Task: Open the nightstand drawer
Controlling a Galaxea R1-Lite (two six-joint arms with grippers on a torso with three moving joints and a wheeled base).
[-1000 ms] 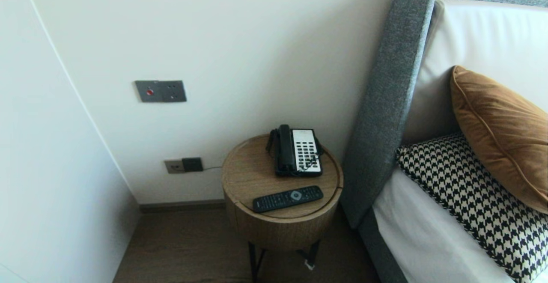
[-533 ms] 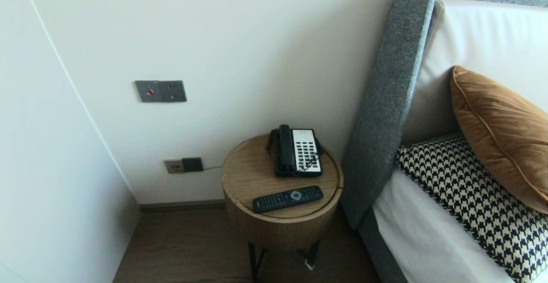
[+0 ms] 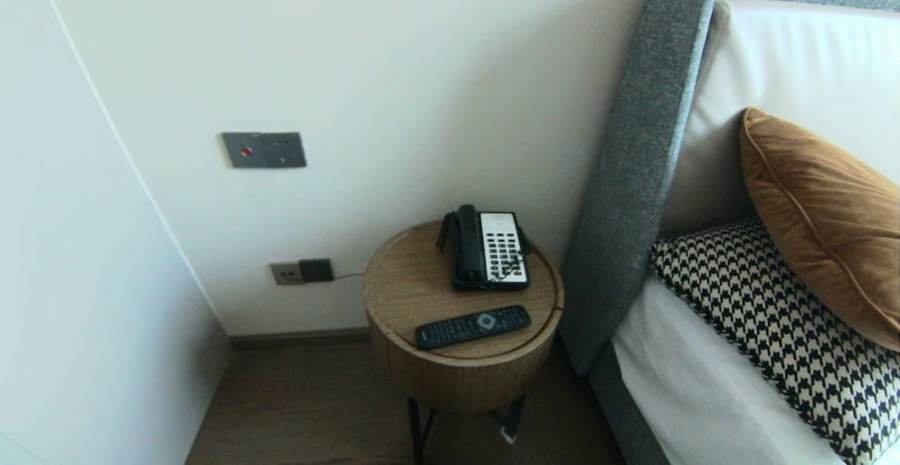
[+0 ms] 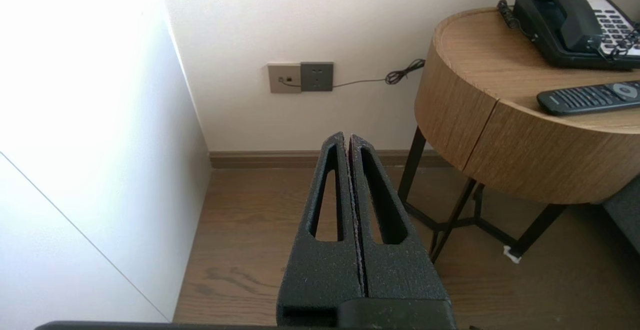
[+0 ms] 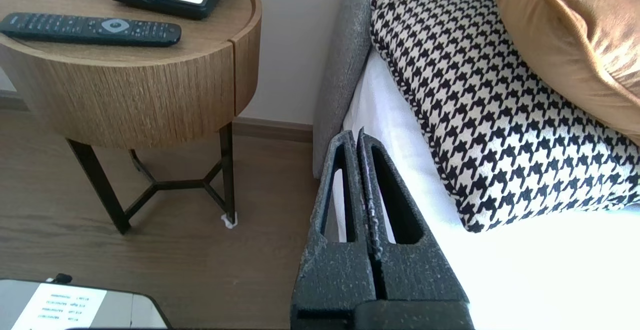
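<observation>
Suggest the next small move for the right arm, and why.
Probably lift the right gripper toward the remote, opening its jaws: it hangs shut below the table top; the remote lies flat near the front edge. Left gripper is parked, shut.

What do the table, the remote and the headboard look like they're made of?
Table: probably wood or veneer, matt, fine grain lines on its round side; legs look like thin black metal. Remote: black plastic, matt, likely rubber buttons. Headboard: grey woven fabric, speckled and fuzzy, likely padded.
</observation>
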